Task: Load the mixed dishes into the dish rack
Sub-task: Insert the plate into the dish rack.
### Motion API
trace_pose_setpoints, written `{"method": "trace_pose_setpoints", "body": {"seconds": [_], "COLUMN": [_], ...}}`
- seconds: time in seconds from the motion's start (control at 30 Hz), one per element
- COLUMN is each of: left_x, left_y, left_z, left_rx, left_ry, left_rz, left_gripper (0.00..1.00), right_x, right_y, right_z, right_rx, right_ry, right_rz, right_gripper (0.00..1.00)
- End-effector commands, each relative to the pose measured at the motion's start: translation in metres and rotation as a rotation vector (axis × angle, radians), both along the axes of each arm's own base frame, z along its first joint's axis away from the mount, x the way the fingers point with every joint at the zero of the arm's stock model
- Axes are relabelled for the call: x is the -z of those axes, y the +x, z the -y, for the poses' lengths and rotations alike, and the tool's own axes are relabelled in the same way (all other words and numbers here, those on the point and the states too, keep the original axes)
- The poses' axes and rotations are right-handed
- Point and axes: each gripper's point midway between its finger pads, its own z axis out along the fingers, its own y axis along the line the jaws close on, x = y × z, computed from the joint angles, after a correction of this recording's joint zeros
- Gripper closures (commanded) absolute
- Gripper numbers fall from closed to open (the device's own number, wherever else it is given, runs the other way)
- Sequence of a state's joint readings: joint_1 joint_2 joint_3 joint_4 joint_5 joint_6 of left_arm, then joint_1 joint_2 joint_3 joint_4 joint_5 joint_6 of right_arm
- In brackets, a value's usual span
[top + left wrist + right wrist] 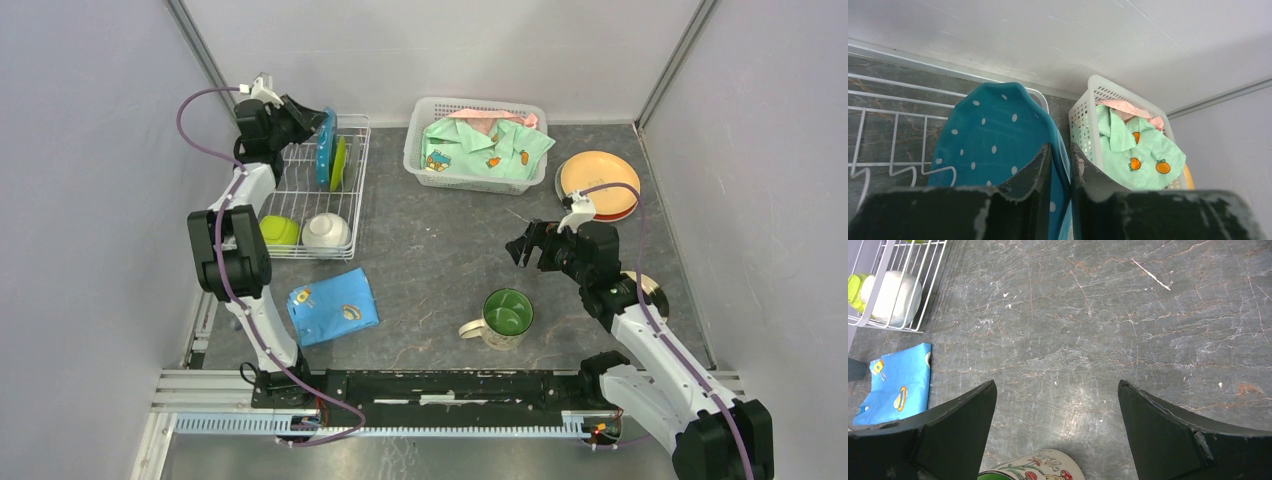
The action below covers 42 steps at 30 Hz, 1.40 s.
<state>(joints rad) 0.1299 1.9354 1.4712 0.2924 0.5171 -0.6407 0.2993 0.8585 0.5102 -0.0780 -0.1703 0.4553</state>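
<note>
Wire dish rack (363, 170), glossy dotted plate (993, 135)

1. Top camera: high above the near edge of the table (430, 250), facing down and forward, far enough to take in the whole tabletop.
2. Left wrist camera: very close to the blue dotted plate (993, 135), looking almost level past it to the white basket (1083, 120) and the back wall.
3. Right wrist camera: above the tabletop, looking steeply down, with a corner of the dish rack (877, 282), the blue cloth (898, 380) and the mug (1040, 467) at the frame edges.
4. The top view also shows all of these items.
</note>
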Motion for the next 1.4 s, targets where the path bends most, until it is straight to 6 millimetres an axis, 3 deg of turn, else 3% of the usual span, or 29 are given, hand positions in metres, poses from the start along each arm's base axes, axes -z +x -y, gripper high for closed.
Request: {"method": "trace_pose_setpoints", "body": {"seconds": [0.0,0.27,0.57,0.93,1.27,1.37], "left_x": [0.037,0.062,0.076,0.108,0.107,0.091], "left_y": [-0.001,0.0,-0.01,-0.038,-0.05,-0.042], "left_z": [0.011,0.012,0.02,0.017,0.018,0.022], "left_rx": [0.052,0.074,0.121,0.145,0.16,0.161], "left_ry": [0.102,0.182,0.227,0.306,0.324,0.281], "left_rz": [-0.087,-0.187,-0.241,-0.316,-0.322,-0.299], "left_gripper": [0.74,0.67,0.86,0.96,0.98,0.98], "right_x": [-0.021,-0.023,-0.023,-0.02,-0.023,-0.026], "right_y": [0.007,0.007,0.006,0.002,0.001,0.001], "right_z": [0.001,-0.001,0.0,-0.001,-0.002,-0.002], "right_rx": [0.01,0.008,0.008,0.002,-0.001,-0.005], "right_ry": [0.003,0.012,0.01,0.026,0.032,0.025], "right_rz": [0.068,0.068,0.068,0.072,0.084,0.087], "right_gripper": [0.02,0.02,0.02,0.02,0.02,0.02]}}
